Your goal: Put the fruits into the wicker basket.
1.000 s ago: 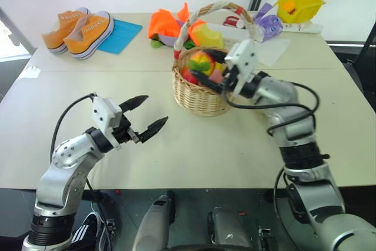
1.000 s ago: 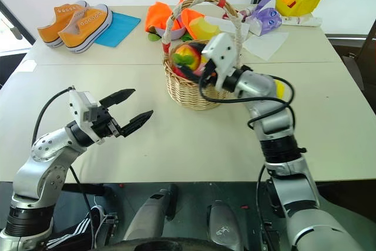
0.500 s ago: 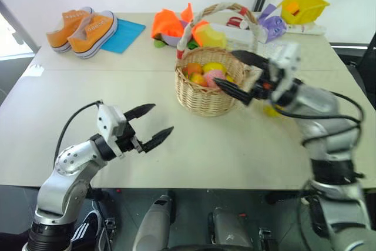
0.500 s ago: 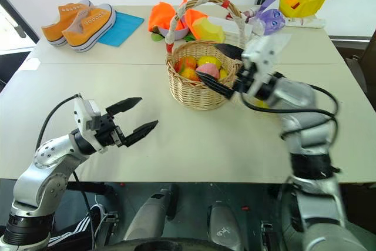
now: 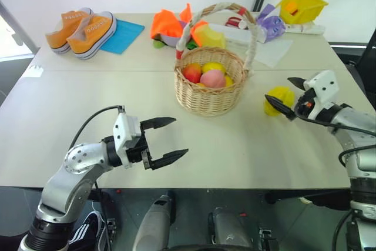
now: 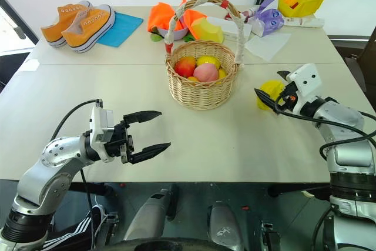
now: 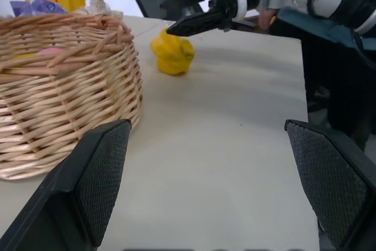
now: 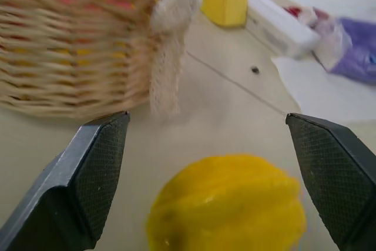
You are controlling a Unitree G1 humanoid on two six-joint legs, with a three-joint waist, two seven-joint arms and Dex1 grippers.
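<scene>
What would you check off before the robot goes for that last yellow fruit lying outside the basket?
1. Right gripper open: ok, fingers spread wide.
2. Yellow starfruit lined up between its fingers: ok in the right wrist view.
3. Fruit already gripped: not ok, the fingers are apart from it.
4. Wicker basket upright with room left: ok, the other fruits sit low inside.
5. Left gripper out of the way: ok, open over bare table.
6. Basket handle clear of the drop path: cannot tell.
</scene>
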